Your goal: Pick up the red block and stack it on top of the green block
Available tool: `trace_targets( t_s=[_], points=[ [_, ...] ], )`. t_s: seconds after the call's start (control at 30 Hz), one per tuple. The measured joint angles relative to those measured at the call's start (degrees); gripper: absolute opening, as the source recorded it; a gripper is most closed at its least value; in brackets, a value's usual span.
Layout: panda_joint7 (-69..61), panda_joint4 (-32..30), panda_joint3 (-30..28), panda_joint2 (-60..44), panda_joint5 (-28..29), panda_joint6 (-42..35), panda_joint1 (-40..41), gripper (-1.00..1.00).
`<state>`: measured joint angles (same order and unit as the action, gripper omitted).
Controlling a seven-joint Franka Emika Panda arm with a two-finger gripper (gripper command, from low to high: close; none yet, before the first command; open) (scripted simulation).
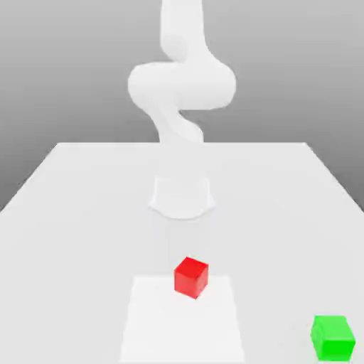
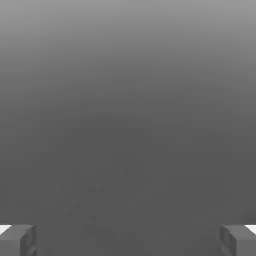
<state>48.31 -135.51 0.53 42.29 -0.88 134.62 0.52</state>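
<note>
The claw (image 2: 128,240) has its two grey fingertips (image 2: 17,240) spread wide apart, with nothing between them. On the white bench (image 1: 71,213) sit two cubes: one red block (image 1: 191,276), matte and plain, and one green block (image 1: 332,337) well apart at its four o'clock.

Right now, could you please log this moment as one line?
phase: pre-grasp | gripper: jaws open, holding nothing | red block: on table | green block: apart, unstacked

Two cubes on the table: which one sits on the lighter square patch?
The red block. It rests on the pale square, while the green block sits off it, toward the exterior view's right.
</note>
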Motion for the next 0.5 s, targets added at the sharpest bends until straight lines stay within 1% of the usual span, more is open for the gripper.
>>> trace_targets(
  t_s=[0.27,0.5],
  points=[
    [10.0,-14.0,3.2,-13.7,-2.7,10.8,1.9,0.00],
    [21.4,-27.4,7.0,-27.2,-3.2,21.2,3.5,0.00]
  ],
)
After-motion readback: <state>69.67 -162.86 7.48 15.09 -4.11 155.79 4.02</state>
